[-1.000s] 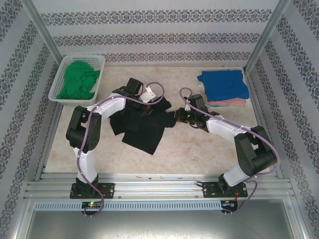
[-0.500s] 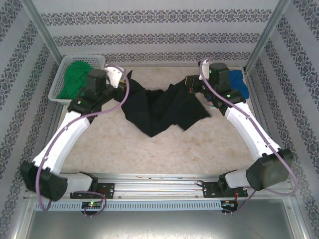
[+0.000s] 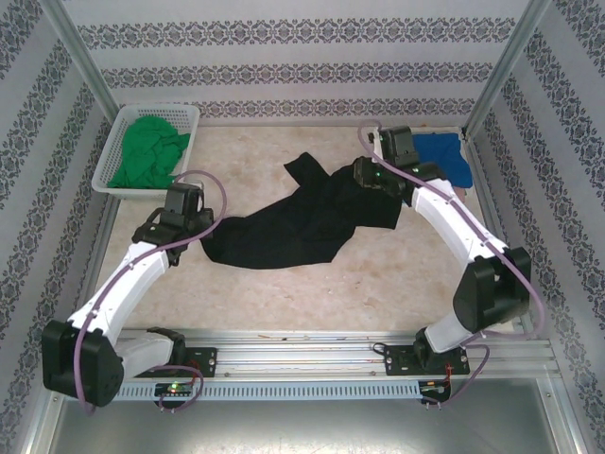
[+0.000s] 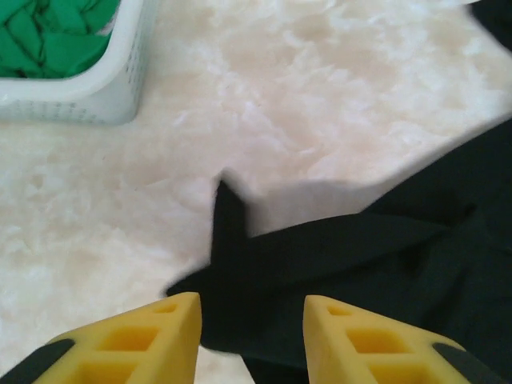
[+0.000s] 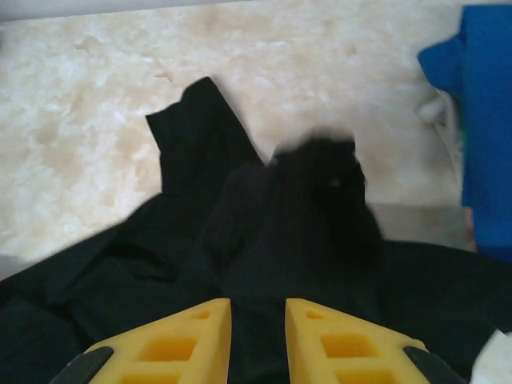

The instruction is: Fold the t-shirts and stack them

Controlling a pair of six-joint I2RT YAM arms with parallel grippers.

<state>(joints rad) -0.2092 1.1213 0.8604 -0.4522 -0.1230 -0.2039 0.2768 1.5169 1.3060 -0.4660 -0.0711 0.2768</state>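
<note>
Shirt status: the black t-shirt [image 3: 293,227] is sprawled on the table [image 3: 284,303] between the 2 arms. It's rumpled, with 1 sleeve poking toward the back wall, and nowhere near flat.

Each arm sits at 1 end of it. My guess is that's so the cloth gets pulled out wide before any fold.

Left gripper [image 4: 252,308] is released. Its yellow fingers stand well apart over a pointy corner of the shirt and pinch nothing.

Right gripper [image 5: 258,308] is harder to read. There's only a narrow gap between its fingers, with black cloth right under them and a blurry hump just beyond. I honestly can't tell if it's pinching fabric or not.

The blue t-shirt [image 3: 444,156] lies folded in the far right corner, just beside the right wrist, so that looks like the stack spot. The green t-shirt [image 3: 149,151] is bunched up in the white basket [image 3: 107,156] at far left, presumably waiting its turn.

Folding on the black 1 hasn't really begun, I'd say. It needs smoothing first, or the creases will get folded in.
</note>
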